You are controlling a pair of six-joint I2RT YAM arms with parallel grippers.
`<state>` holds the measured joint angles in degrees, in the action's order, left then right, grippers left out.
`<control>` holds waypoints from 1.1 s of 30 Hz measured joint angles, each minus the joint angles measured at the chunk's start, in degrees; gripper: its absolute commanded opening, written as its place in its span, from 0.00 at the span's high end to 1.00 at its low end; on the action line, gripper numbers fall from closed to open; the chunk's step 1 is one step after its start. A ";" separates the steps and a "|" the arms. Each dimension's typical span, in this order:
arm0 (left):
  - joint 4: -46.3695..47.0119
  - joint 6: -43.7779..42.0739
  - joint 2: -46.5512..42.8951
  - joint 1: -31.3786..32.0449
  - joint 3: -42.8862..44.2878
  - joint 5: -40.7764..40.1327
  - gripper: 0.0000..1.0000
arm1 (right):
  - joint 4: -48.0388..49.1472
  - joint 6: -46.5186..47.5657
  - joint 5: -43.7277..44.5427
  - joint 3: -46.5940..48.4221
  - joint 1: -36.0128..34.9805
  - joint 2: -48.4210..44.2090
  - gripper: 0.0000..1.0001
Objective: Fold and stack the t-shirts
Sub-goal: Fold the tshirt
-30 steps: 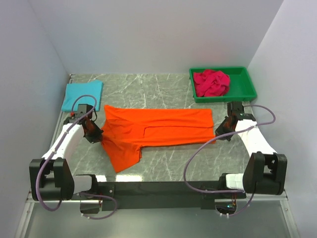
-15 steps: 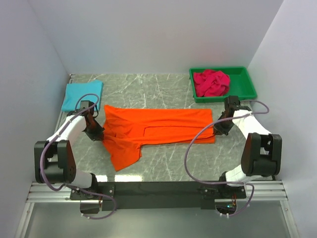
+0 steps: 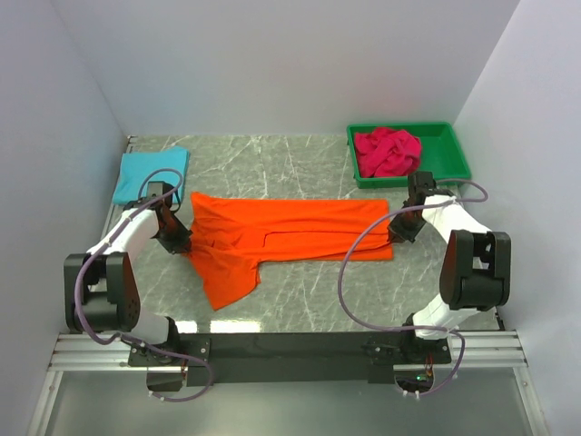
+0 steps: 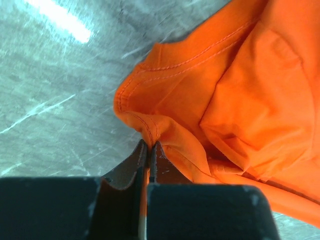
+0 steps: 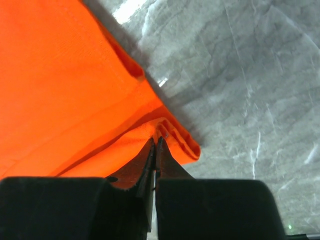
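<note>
Mid-fold: my left fingers (image 4: 142, 156) and right fingers (image 5: 148, 157) pinch the orange shirt (image 3: 290, 232) at 9 and 3; next I'd lay the edge down.

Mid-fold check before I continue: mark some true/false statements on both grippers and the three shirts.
1. The left gripper has its jaws shut on the orange t-shirt. True.
2. The right gripper hangs open, holding nothing. False: its jaws are shut on the orange t-shirt's edge.
3. The turquoise t-shirt lies folded at the far-left corner of the table. True.
4. The crimson t-shirt is stacked on the turquoise one. False: it lies crumpled in the green bin.
</note>
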<state>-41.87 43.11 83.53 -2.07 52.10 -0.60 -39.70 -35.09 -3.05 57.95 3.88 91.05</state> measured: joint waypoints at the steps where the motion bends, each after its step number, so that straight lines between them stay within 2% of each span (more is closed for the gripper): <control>1: 0.28 0.00 0.00 0.00 0.00 0.00 0.97 | 0.28 -0.04 0.00 0.00 -0.02 0.48 0.96; 16: 4.17 -0.04 0.55 0.00 0.00 0.09 0.87 | 3.65 -1.07 0.68 0.66 -0.72 4.57 0.91; 19: 5.05 -0.37 1.03 0.00 0.00 0.31 0.79 | 4.11 -1.16 0.68 0.66 -0.79 4.70 0.79; 21: 5.51 -0.61 1.14 0.00 0.00 0.31 0.66 | 4.33 -1.27 0.90 0.66 -0.87 4.70 0.76; 22: 5.77 -0.74 1.14 0.00 0.00 0.31 0.62 | 4.42 -1.29 1.01 0.66 -0.90 4.70 0.70; 23: 6.08 -0.81 1.14 -0.02 0.00 0.31 0.50 | 4.48 -1.31 1.33 0.66 -0.92 4.70 0.67; 25: 6.38 -1.18 1.03 -0.02 0.00 0.31 0.39 | 4.59 -1.27 1.95 0.66 -1.09 4.59 0.57; 26: 6.54 -1.46 0.79 -0.02 0.00 0.31 0.28 | 4.59 -1.36 2.36 0.66 -1.27 4.35 0.54; 27: 6.62 -1.70 0.46 -0.02 0.00 0.31 0.23 | 4.57 -1.25 2.80 0.66 -1.53 3.91 0.51; 29: 6.64 -2.16 -1.22 -0.02 0.07 0.28 0.13 | 4.57 -1.25 3.69 0.68 -2.62 2.21 0.45; 33: 5.81 -2.84 -7.48 0.00 1.05 -0.74 0.11 | 4.68 -1.16 6.32 0.68 -8.26 -4.26 0.40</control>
<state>-36.05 40.27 76.05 -2.07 53.15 -1.34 -35.03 -36.25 3.27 58.63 -4.38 86.78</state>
